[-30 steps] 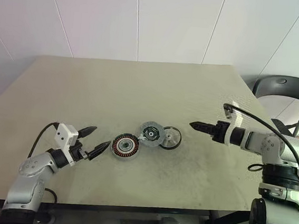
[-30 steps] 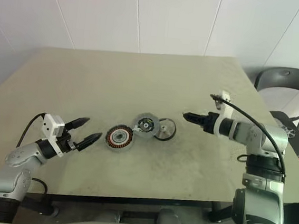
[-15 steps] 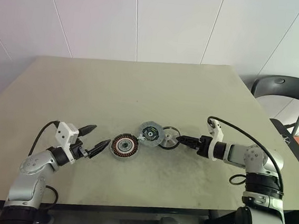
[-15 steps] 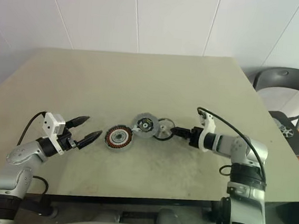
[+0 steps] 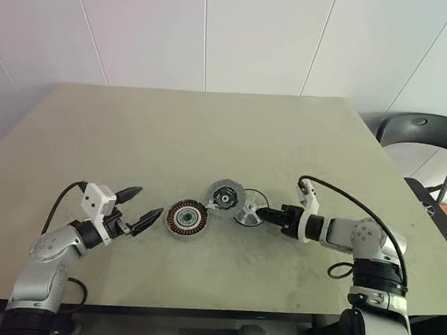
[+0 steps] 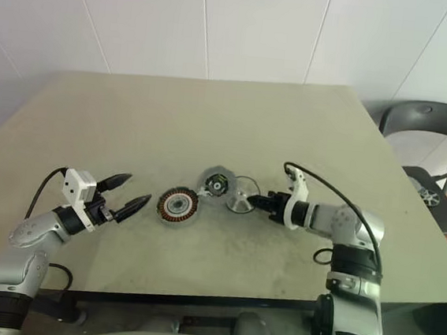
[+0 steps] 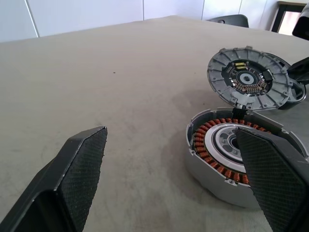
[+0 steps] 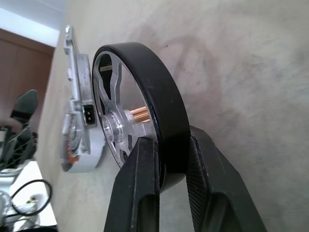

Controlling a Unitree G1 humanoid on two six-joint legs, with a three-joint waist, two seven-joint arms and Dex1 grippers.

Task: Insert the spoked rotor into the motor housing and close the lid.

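Starting at the left, the left gripper (image 5: 141, 213) hovers near the front edge of the table (image 5: 211, 127), its two black pointed fingers spread wide with nothing between them; the wrist view shows their inner pads (image 7: 84, 159) covered in a fine cross-hatched grip pattern. Just right of those fingers lies the motor housing (image 5: 186, 218), a round shallow cup with a grey shell, a ring of copper-red windings and a pale metal centre. Touching its far right side is the lid (image 5: 225, 195), a bluish-grey round disc with radial ribs, a dark middle and small yellowish parts; in the left wrist view it stands tilted up from the housing's far edge (image 7: 247, 79). Any writing on either part is too small to read. Right of the lid is the spoked rotor (image 5: 248, 211), a silver wheel with a thick smooth black rim and a brass-coloured stub at its hub (image 8: 137, 113). It lies roughly flat, slightly tilted, and the right gripper (image 5: 265, 213) pinches its rim between narrow fingers (image 8: 140, 193). Whether the rotor's low edge touches the table cannot be made out. The table is a matte, speckled beige-grey slab. At the far right a dark chair (image 5: 424, 135) is cut off by the picture's edge
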